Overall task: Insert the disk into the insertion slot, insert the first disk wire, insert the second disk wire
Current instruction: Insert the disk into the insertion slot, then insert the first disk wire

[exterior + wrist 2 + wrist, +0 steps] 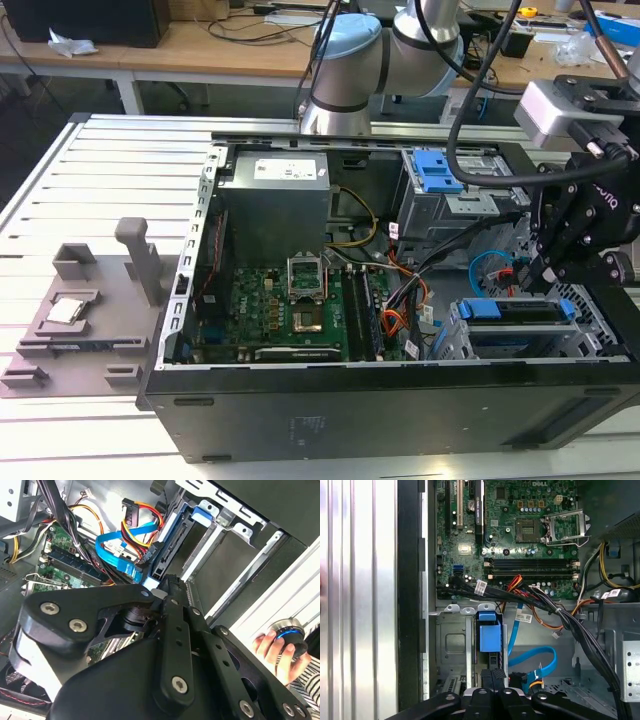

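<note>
One disk [515,312], lodged in the insertion slot [452,342] at the case's [350,410] near corner on the exterior view's right, is overhung by the pincer [536,274], pressed together just beside a blue cable [488,266].

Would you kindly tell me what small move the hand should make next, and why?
Probably a slow nudge toward the plug end of the disk: it already sits in the insertion slot, and the hand hangs right there beside the blue cable.
</note>
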Available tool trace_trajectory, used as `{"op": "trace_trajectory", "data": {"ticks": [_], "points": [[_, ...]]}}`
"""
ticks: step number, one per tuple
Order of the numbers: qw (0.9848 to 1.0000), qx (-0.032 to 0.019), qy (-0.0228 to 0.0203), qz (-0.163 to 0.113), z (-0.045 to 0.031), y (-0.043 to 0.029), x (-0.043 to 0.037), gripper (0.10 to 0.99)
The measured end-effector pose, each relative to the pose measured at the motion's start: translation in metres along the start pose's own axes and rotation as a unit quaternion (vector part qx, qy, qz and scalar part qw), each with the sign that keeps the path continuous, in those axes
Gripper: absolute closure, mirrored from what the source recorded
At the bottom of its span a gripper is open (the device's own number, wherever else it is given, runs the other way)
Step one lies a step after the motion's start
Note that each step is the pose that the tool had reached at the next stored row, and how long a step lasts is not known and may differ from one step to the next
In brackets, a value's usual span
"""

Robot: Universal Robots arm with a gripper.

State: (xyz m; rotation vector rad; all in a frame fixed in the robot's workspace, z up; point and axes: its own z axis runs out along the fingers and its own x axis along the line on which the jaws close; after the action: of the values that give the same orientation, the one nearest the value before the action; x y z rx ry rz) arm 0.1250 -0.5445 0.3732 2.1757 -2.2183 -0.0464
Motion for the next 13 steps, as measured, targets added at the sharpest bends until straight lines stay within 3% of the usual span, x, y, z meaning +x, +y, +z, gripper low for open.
{"op": "trace_trajectory", "data": {"ticks": [9, 10, 11, 12, 13], "points": [[1.0, 0.0, 0.0, 0.0, -0.0001, -0.0003, 0.0, 0.973], [1.0, 0.0, 0.0, 0.0, 0.0, -0.0003, 0.0, 0.918], [1.0, 0.0, 0.0, 0.0, 0.0, -0.0004, 0.0, 0.918], [1.0, 0.0, 0.0, 0.0, 0.0, -0.0004, 0.0, 0.792], [1.0, 0.0, 0.0, 0.0, 0.0, -0.0004, 0.0, 0.792]]}}
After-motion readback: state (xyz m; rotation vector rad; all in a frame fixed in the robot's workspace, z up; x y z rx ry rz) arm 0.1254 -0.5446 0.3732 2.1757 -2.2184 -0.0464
